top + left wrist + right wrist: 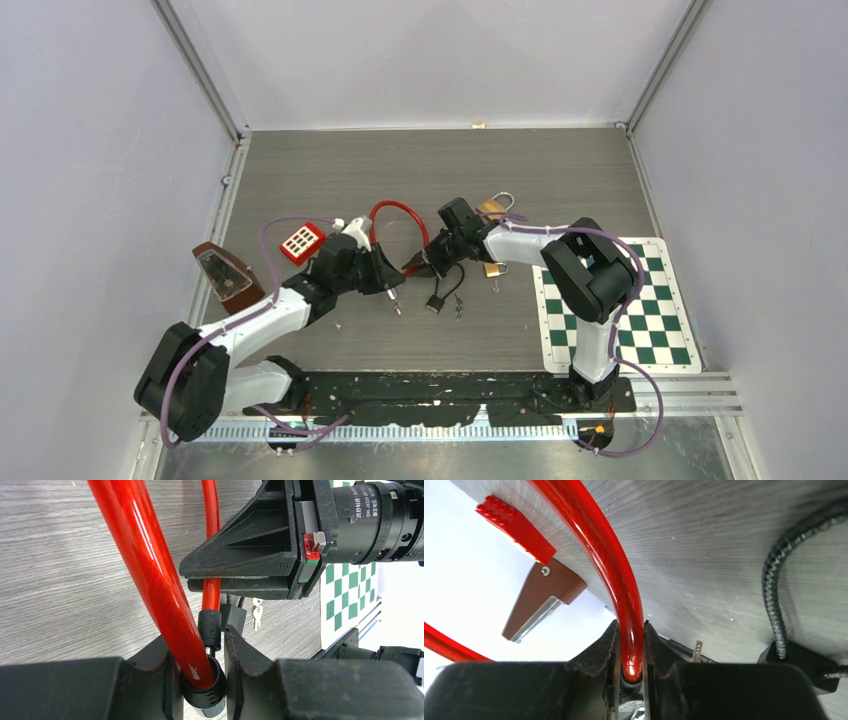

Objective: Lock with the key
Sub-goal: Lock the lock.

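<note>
A red cable lock loops across the middle of the table. My left gripper is shut on the black collar at one end of the cable. My right gripper faces it and is shut on the other cable end. In the left wrist view the right gripper sits just above, and that end's black collar and metal tip touch the rim of the collar I hold. Small keys lie on the table beside a small black padlock; they also show in the left wrist view.
Two brass padlocks lie behind the right gripper. A red brick and a brown metronome are at the left. A green chessboard mat lies at the right. The black padlock's braided cord runs close by.
</note>
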Tool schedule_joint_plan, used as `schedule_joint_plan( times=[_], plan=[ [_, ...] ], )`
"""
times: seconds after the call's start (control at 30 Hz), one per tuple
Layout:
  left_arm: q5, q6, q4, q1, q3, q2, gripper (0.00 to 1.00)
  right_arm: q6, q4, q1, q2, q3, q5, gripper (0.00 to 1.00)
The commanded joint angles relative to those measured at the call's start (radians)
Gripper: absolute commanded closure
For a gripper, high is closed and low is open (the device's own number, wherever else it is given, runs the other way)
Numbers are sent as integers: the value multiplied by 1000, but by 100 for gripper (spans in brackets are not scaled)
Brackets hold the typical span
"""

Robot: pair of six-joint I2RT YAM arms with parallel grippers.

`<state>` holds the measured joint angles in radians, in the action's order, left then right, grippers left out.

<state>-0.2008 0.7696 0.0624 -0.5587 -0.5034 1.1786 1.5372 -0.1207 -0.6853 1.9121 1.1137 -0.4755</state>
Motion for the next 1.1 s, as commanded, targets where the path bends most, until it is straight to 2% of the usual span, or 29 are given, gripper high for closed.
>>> schedule_joint_plan(
  times=[0.0,0.03,0.17,0.2,0.33,0.53,0.87,0.93,0.97,1.0,1.07],
  plan=[
    [-47,-63,116,-4,-6,-21,86,213,213,-42,-138,-16,-167,95],
    [-41,-71,123,-3,-2,-34,84,235,270,-42,-154,-42,-170,95],
    [22,-80,169,-4,16,-110,63,371,393,-45,-193,-93,-155,95],
    [53,-75,170,-4,14,-129,61,405,412,-45,-199,-100,-151,95],
    [118,-72,140,-4,-35,-163,59,425,430,-46,-221,-92,-133,95],
    [112,-86,80,1,-103,-152,59,392,384,-46,-236,-17,-123,95],
    [32,-126,15,31,-126,-154,79,425,398,-49,-239,-19,-111,95],
    [8,-141,-3,32,-133,-147,96,408,393,-49,-232,-9,-101,95],
    [1,-142,-7,33,-131,-145,100,400,379,-49,-231,-4,-91,95],
    [-2,-141,-11,33,-132,-146,100,382,371,-49,-231,5,-85,94],
    [-2,-140,-22,35,-135,-149,100,350,337,-48,-231,17,-66,86]
  ],
)
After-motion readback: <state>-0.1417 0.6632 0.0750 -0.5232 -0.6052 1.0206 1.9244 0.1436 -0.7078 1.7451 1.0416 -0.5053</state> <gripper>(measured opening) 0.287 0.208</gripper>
